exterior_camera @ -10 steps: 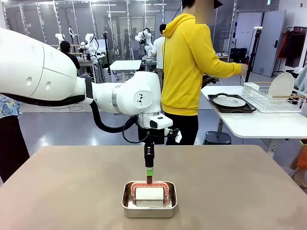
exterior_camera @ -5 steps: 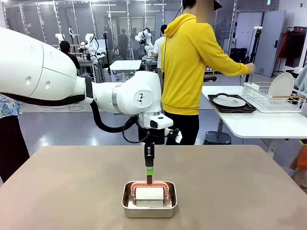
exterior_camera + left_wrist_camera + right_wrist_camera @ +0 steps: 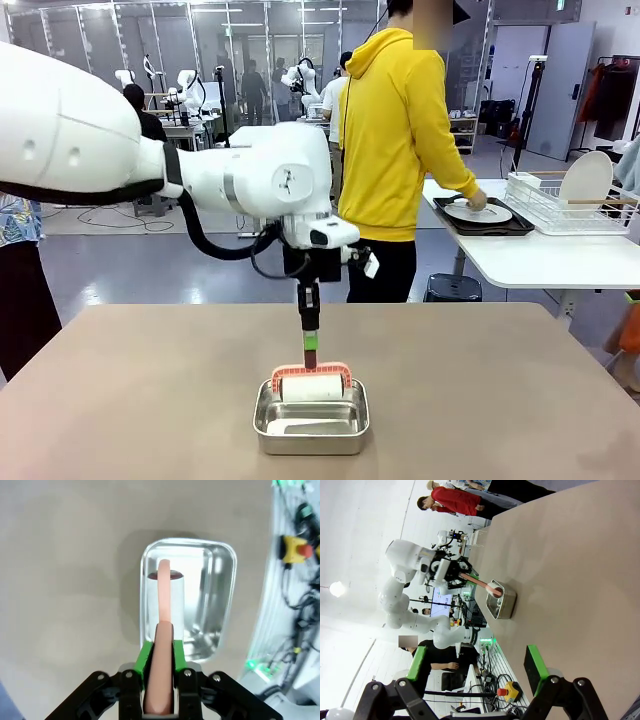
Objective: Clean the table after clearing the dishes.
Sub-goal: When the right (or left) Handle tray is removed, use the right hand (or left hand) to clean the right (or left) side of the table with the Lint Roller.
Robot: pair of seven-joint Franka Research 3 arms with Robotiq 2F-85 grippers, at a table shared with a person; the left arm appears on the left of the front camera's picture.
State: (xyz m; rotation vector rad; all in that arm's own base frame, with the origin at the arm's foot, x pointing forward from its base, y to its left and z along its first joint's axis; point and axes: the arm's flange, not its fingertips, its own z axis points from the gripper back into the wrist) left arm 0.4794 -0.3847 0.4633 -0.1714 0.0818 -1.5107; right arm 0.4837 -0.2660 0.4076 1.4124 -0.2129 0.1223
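Steel pan [image 3: 311,437] on table [image 3: 150,400], roller [image 3: 312,388] above

No legible text or signs

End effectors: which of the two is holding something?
The left end effector, shut on the handle of the pink-framed roller over the steel pan. The right end effector stands open and empty.
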